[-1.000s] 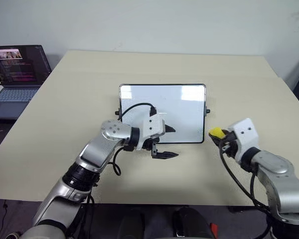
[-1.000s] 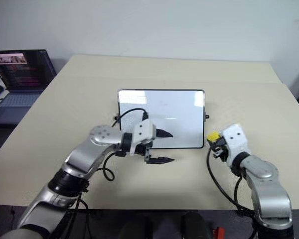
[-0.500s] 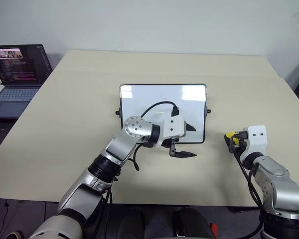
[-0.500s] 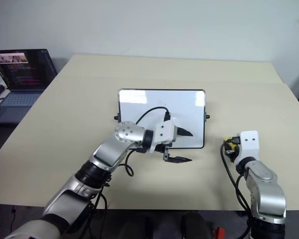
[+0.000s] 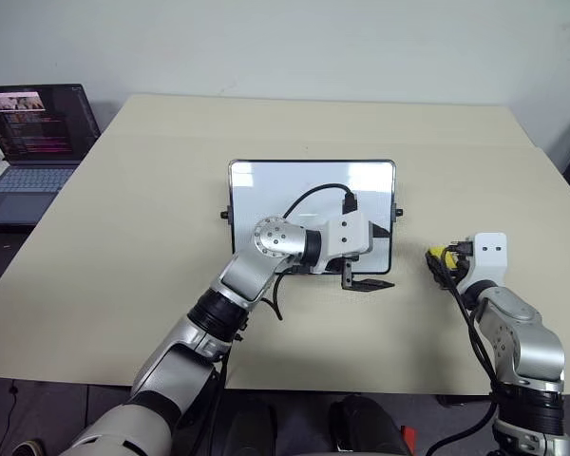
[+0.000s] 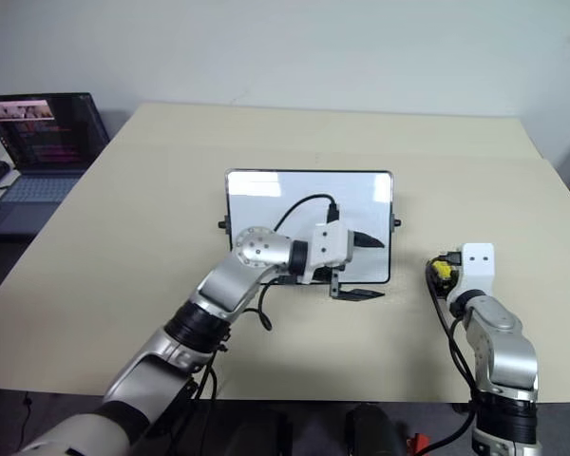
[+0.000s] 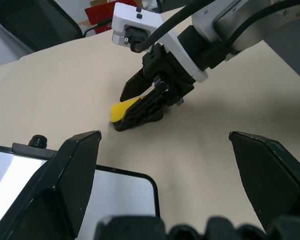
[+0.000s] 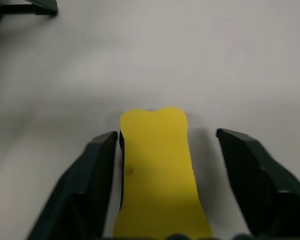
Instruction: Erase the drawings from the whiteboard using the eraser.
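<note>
Item: the eraser [image 8: 157, 175]. I find it lying on the beige table [image 5: 123, 247], off the right-hand end of the whiteboard [image 5: 304, 190], yellow face up, dark underside on the tabletop. It sits between the fingers of my right gripper [image 8: 165, 180]: one finger [image 8: 87, 185] is hard against its side, the other [image 8: 250, 175] stands off with a clear gap, so I log the jaws as spread and not clamping the block.

Item: left gripper [image 6: 366, 266]. I see it reaching across the lower right corner of the whiteboard, pointing toward the right gripper. Jaws wide, nothing between them; one finger [image 6: 369, 239] over the white surface, the other [image 6: 359, 294] over the table just past the black frame. The eraser lies ahead of it, apart.

Item: whiteboard. Propped up at mid-table; I can make out no red marks on the part that shows.

Item: laptop [image 5: 33, 142]. Open at the far left, off the table.
</note>
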`<action>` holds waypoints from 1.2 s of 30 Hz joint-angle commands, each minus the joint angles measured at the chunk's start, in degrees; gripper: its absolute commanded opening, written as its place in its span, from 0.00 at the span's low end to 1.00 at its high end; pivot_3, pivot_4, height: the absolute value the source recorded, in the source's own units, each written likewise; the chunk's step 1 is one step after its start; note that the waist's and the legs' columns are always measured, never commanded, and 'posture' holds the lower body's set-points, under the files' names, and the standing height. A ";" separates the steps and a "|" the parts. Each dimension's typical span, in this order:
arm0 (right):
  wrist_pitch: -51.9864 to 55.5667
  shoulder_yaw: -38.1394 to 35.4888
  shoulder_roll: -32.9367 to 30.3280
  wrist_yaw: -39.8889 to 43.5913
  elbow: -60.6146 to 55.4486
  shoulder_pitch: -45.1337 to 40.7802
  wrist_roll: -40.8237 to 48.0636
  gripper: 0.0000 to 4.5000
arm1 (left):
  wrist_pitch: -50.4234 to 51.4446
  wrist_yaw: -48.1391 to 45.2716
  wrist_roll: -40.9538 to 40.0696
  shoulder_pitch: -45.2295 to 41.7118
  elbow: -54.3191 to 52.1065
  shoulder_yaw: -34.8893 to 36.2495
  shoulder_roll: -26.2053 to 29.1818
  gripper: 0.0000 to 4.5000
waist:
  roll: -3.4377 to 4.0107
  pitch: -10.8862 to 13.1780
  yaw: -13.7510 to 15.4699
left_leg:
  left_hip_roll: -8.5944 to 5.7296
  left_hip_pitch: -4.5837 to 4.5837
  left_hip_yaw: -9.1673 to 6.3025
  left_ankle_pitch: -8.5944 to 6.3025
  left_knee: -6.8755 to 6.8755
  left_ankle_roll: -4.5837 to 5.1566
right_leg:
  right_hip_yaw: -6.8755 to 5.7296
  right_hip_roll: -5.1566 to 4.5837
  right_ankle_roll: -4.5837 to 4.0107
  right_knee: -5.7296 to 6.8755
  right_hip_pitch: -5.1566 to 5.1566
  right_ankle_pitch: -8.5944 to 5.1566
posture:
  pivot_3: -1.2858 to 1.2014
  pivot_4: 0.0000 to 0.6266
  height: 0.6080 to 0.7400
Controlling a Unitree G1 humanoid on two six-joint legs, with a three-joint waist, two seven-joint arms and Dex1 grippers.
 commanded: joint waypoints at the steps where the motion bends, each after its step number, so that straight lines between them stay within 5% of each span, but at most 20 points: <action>1: -2.96 -2.22 0.18 -1.07 -1.68 -1.52 2.08 1.00 | -0.24 0.90 -2.04 0.57 -2.45 2.49 -0.65 1.00 | 0.00 0.00 0.02 | 0.00 0.00 -0.01 0.00 0.00 0.00 | 0.00 0.00 0.00 0.01 0.00 0.00 | 0.52 0.24 1.00; 11: -12.34 0.96 2.30 -0.48 -12.92 1.90 5.19 1.00 | 8.38 17.03 -9.57 11.14 -15.14 19.90 0.05 1.00 | 0.04 -0.01 -0.19 | 0.11 -0.03 -0.12 0.00 -0.01 0.00 | 0.04 -0.04 -0.04 0.02 -0.06 0.03 | 0.52 0.24 1.00; 19: -41.21 1.63 5.73 6.80 -3.51 13.37 6.32 1.00 | 7.33 38.35 -5.11 32.97 -29.95 30.06 -3.66 1.00 | 0.05 -0.01 0.16 | 0.17 0.01 -0.12 0.00 0.01 -0.01 | 0.06 -0.24 -0.07 0.00 0.01 0.05 | 0.52 0.24 1.00; 25: -48.51 0.23 5.60 9.89 0.58 22.60 8.79 1.00 | 5.81 45.71 -2.70 45.36 -33.85 30.86 -6.35 1.00 | 0.05 -0.01 0.48 | 0.15 0.34 -0.15 -0.03 0.01 0.00 | 0.03 -0.35 0.07 -0.04 0.35 -0.04 | 0.52 0.24 1.00; 36: -46.08 0.47 2.15 9.22 0.97 26.56 8.91 1.00 | 5.28 50.64 -3.40 55.20 -33.75 30.52 -9.27 1.00 | 0.08 -0.04 0.30 | 0.24 0.59 -0.03 -0.03 -0.04 -0.01 | 0.15 -0.30 -0.07 0.01 0.41 -0.12 | 0.52 0.24 1.00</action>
